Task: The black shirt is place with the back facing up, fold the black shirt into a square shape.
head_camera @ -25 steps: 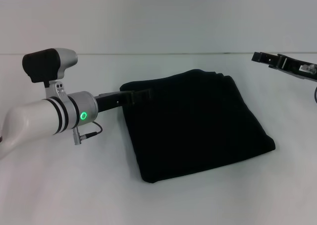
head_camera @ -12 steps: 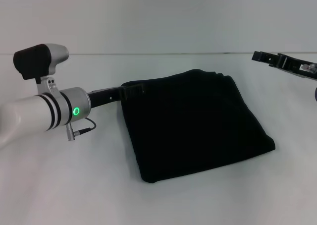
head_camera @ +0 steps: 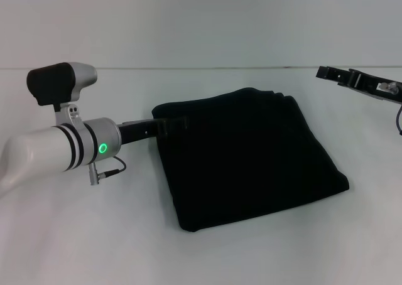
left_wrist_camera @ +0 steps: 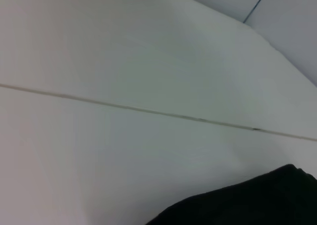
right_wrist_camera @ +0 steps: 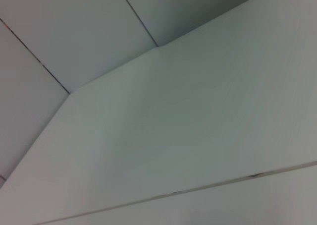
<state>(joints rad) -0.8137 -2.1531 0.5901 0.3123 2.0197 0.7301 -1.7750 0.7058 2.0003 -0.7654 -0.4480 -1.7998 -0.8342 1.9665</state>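
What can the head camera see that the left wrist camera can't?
Only the head view shows the whole black shirt folded into a rough square, the left gripper at its far left corner, and the right gripper hanging away to the far right. The left wrist view shows a thin seam line crossing the white surface up close. Both show the white table and some of the shirt; in the wrist view it is just one dark corner.

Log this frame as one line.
black shirt: folded, roughly square, on white table | left pincer: at shirt's left edge | right pincer: raised far right, clear of shirt
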